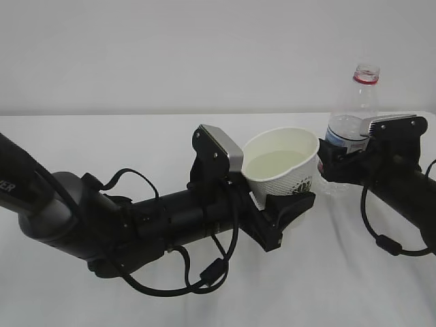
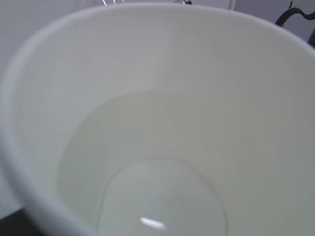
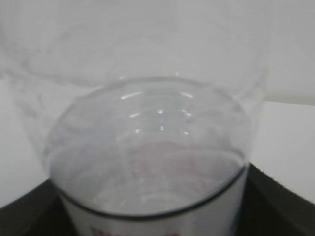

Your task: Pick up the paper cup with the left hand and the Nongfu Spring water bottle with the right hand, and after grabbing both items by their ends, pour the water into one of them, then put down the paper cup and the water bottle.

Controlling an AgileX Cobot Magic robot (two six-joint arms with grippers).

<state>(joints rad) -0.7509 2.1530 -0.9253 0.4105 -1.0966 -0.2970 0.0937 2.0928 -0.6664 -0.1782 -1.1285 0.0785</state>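
The pour looks done; I judge I'm at the putting-down step. My left claw (image 1: pixel 289 204) grips the cup (image 1: pixel 283 167) low on its wall, tilted, just off the table (image 1: pixel 340 272). It holds water (image 2: pixel 162 196) (about half full). My right claw (image 1: pixel 340 160) sits around the upright bottle (image 1: pixel 351 119) at its label; whether it's gripping or just let go I cannot tell. Next: level the cup, lower it gently, then open.
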